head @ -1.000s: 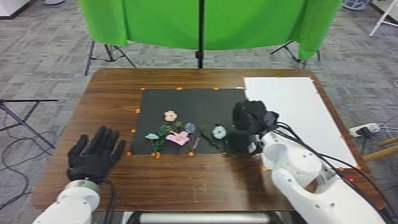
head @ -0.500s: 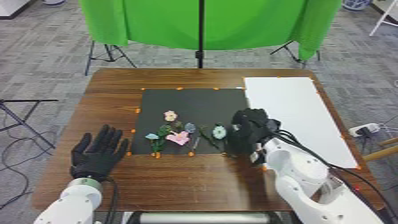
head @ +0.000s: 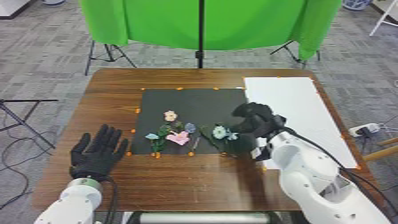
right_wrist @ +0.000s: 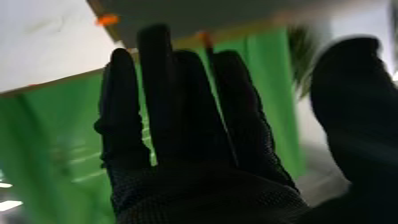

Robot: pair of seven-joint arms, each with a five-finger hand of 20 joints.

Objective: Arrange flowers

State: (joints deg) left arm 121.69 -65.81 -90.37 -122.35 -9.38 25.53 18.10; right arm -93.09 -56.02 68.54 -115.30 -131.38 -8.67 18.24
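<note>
Nearest, the left hand (head: pixel 94 161) is open, left of the flowers (head: pixel 179 138); these lie on the black mat (head: pixel 197 101), the rightmost near the right hand (head: pixel 260 121), open too, with fingers straight and thumb spread.

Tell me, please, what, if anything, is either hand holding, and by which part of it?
Nothing is held: the right hand has straight fingers gripping nothing, and the left hand is open and empty.
</note>
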